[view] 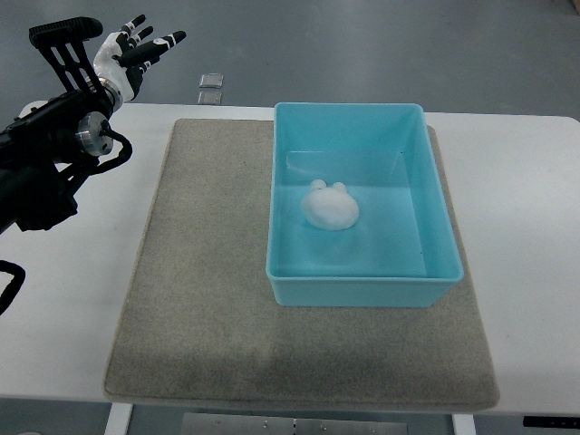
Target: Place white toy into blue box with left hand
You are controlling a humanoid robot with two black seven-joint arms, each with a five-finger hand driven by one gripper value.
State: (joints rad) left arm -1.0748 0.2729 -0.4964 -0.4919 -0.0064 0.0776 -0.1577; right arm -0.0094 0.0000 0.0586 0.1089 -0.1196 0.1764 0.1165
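Lying in blue box (435, 263), white toy (330, 209), far from left hand (134, 47)

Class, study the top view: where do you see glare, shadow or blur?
Top view: soft glare on the blue box floor beside the white toy; a darker shadow band across the mat's near edge; the raised left hand looks sharp, not blurred.
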